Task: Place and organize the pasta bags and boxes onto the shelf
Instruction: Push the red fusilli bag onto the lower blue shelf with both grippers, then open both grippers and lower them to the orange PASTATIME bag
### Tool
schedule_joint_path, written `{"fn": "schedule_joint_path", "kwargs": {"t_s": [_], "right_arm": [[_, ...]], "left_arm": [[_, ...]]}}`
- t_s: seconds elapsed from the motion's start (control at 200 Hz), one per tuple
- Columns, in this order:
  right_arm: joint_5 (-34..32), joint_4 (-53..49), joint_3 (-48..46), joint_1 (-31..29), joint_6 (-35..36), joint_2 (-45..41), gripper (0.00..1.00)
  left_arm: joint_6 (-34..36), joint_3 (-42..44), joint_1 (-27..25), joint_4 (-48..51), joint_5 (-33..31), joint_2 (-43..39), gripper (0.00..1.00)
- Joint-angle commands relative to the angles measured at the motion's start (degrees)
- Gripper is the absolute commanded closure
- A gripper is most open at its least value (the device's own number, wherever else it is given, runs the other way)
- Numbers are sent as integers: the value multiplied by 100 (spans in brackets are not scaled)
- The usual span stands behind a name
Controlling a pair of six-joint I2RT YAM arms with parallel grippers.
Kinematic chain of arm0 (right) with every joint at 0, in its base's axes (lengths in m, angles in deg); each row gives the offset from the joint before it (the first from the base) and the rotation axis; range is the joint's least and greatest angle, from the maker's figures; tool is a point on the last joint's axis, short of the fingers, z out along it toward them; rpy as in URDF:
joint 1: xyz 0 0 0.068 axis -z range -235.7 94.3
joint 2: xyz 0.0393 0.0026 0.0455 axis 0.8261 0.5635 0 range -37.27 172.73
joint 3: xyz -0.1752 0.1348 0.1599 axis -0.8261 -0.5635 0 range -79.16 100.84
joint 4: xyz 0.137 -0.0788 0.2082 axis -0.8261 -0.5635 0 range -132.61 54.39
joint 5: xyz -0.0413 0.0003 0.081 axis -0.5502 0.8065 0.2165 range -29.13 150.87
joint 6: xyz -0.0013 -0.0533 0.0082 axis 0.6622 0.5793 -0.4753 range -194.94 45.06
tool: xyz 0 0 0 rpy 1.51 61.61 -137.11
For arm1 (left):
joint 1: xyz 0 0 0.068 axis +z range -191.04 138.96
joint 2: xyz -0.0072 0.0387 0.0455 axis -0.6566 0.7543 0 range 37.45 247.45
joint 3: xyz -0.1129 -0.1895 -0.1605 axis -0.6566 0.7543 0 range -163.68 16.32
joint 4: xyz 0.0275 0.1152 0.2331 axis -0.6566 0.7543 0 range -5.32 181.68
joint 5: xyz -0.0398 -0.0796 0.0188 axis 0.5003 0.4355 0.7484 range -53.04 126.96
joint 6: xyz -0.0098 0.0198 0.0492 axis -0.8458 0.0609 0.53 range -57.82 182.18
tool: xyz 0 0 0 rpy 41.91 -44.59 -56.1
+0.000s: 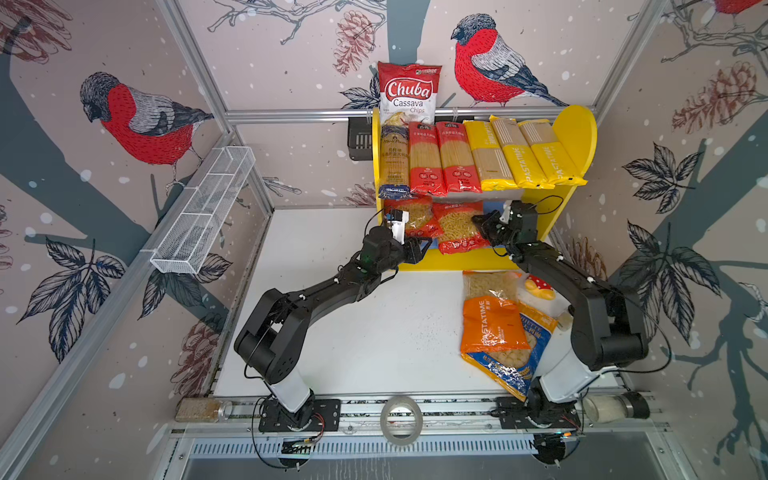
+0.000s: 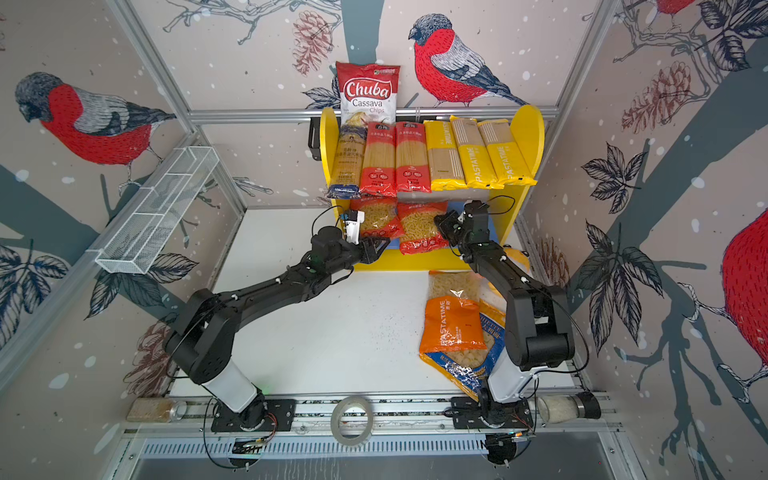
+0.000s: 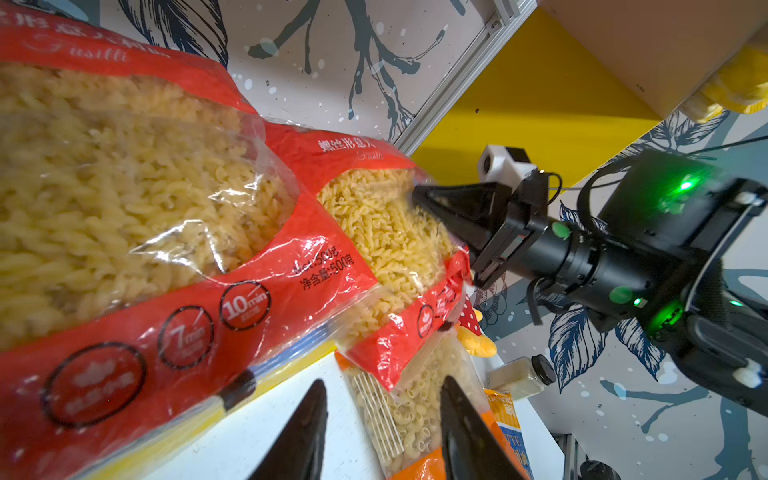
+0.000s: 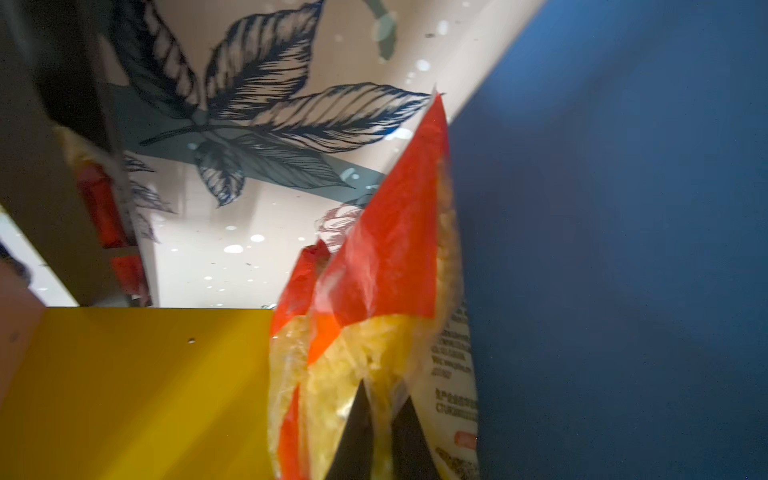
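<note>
My right jaws are clamped shut on the thin edge of the right-hand red fusilli bag [image 1: 455, 226], a black fingertip [image 4: 357, 432] on either side of its film in the right wrist view; my left jaws stand partly open and hold nothing, just in front of the left-hand red fusilli bag [image 1: 411, 218], and through their gap in the left wrist view I see only the table [image 3: 245, 453] and the orange PASTATIME bag [image 3: 407, 399]; both red bags lie side by side on the blue lower board [image 4: 623, 208] of the shelf [image 1: 575, 124], the left one lapping over the other's edge, near ends hanging past the board's front; on the upper board [image 3: 602, 50] I count six spaghetti packs in a row, one dark blue pack [image 1: 392, 162] at the left, two red packs [image 1: 424, 164] next, three yellow packs [image 1: 521, 151] at the right; the orange bag lies on the table in front of the shelf, on top of a blue-yellow bag [image 1: 513, 370], beside my right arm.
</note>
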Motion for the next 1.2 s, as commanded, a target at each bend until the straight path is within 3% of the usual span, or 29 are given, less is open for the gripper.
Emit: {"fn": "schedule_joint_path", "kwargs": {"t_s": [0.0,0.14,0.305,0.555,0.921,1.066,1.196], "right_arm": [[-5,60,2,-31,369,-112,93],[30,-457,184,-73,907,-311,58],[-175,-1057,-18,-75,1459,-786,42],[-237,-1788,-335,-243,1927,-1439,37],[-741,-2686,-1480,-329,2478,-2941,35],[-952,-3155,-1858,-182,2813,-3354,32],[-735,-3413,-2345,250,2851,-3610,31]], "left_arm": [[72,28,-15,-181,26,-116,56],[143,120,-101,-80,-57,-305,55],[263,305,-249,18,-222,-483,55],[418,481,-455,-18,-294,-559,55],[377,586,-1311,8,-831,-331,54],[146,595,-1688,-75,-821,-72,49],[-156,564,-1993,-114,-656,303,44]]}}
